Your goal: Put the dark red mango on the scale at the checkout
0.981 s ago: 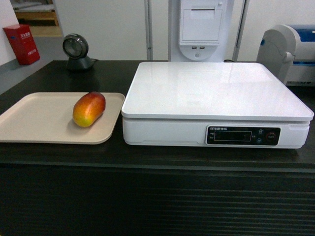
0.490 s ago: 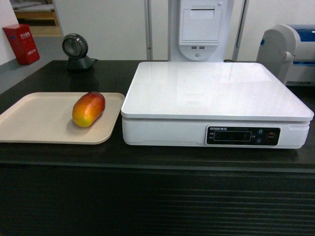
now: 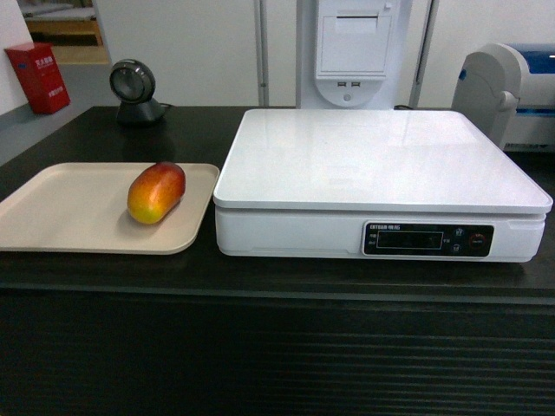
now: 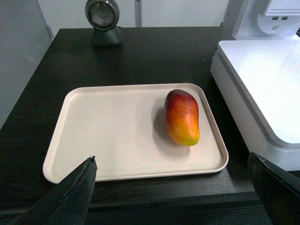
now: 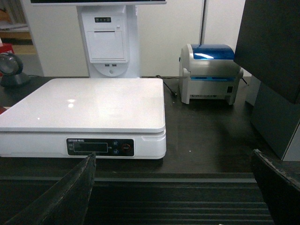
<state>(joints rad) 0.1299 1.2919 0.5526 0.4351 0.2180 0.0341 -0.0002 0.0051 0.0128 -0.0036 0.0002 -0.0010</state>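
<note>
Left gripper (image 4: 171, 197): fingers spread wide, empty, hovering off the near edge of the beige tray (image 4: 108, 136); right gripper (image 5: 173, 192): likewise spread wide and empty, facing the front of the scale (image 5: 84, 105); neither appeared in the head view.

Dark red mango (image 4: 182, 116): lying on its side near the tray's right edge, red end toward the back, apart from the scale beside it on the checkout (image 3: 277, 347).

Risks, as judged: smooth oval fruit likely to roll or squirt from a pinch taken off-centre; the tray's raised rim could catch a low finger; glossy top plate might let the fruit roll after release; a low carry could knock the scale's side.

Views: left wrist and head views both showed the mango's full length; right wrist and head views both showed a blue-topped printer (image 5: 211, 72) behind the scale's right corner; head view showed tray and scale together.
</note>
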